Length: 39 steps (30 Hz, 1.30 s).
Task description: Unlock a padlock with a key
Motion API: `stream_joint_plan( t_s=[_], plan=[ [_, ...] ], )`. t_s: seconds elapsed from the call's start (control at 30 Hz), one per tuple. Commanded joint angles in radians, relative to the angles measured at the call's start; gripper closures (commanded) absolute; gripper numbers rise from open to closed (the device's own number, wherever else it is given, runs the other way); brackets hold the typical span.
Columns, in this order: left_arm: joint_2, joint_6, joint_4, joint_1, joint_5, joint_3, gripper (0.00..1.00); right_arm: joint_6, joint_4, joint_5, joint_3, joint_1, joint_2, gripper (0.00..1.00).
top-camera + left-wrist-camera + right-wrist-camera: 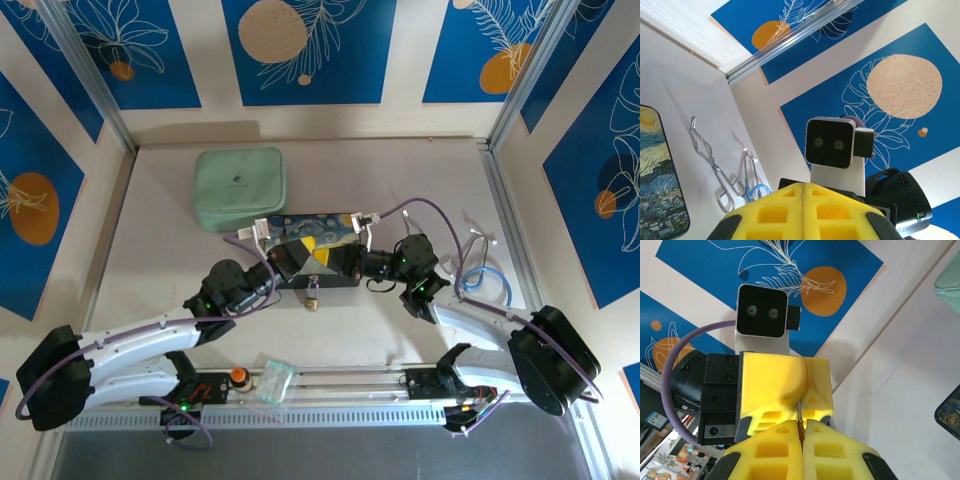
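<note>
The right gripper (801, 434) is closed, pinching the thin key (799, 415). The left gripper (803, 192) meets it tip to tip, pads pressed together. The padlock (313, 298) sits just beside their tips, toward the arm bases.

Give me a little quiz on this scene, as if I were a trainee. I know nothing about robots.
1. True or false: the padlock lies on top of the green pouch.
2. Where do the left hand and the right hand come together? A: at the painted box. B: over the blue ring. C: beside the orange knob.
3. In the left wrist view, are the left hand's yellow fingers pressed together or spread apart?

Key
1. False: it sits at the painted box's near edge.
2. A.
3. Pressed together.
</note>
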Motion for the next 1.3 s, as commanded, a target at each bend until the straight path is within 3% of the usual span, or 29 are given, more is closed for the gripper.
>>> stream_joint_plan(
  t_s=[0.0,0.03,0.13,0.23,0.37,0.53,0.7,0.93,1.0,1.03,1.27],
  plan=[
    [-0.037,0.024,-0.024,0.009,-0.065,-0.002,0.74,-0.004,-0.016,-0.023,-0.011,-0.012,-0.028,1.00],
    [-0.040,0.029,-0.031,0.010,-0.067,-0.002,0.61,-0.006,-0.026,-0.029,-0.012,-0.014,-0.031,1.00],
    [-0.062,0.051,-0.090,0.013,-0.078,0.008,0.47,-0.021,-0.070,-0.032,-0.015,-0.015,-0.045,1.00],
    [-0.082,0.074,-0.200,0.013,-0.096,0.031,0.40,-0.037,-0.124,-0.033,-0.013,-0.015,-0.060,1.00],
    [-0.105,0.154,-0.477,0.013,-0.113,0.108,0.37,-0.070,-0.246,-0.034,0.000,-0.021,-0.084,1.00],
    [-0.088,0.247,-0.893,0.013,-0.179,0.214,0.26,-0.156,-0.559,0.047,0.008,-0.030,-0.167,1.00],
    [-0.043,0.280,-0.879,0.007,-0.093,0.139,0.31,-0.223,-0.803,0.141,-0.009,-0.055,-0.247,1.00],
    [0.125,0.345,-0.760,-0.001,0.036,0.105,0.35,-0.249,-0.902,0.154,-0.041,-0.067,-0.269,1.00],
    [0.179,0.330,-0.712,-0.009,0.046,0.097,0.53,-0.251,-0.924,0.167,-0.040,-0.067,-0.281,1.00],
    [0.201,0.319,-0.684,-0.011,0.046,0.088,0.56,-0.252,-0.931,0.172,-0.042,-0.067,-0.285,1.00],
    [0.324,0.360,-0.639,-0.033,-0.009,0.086,0.50,-0.237,-0.908,0.178,-0.071,-0.067,-0.295,1.00]
  ],
)
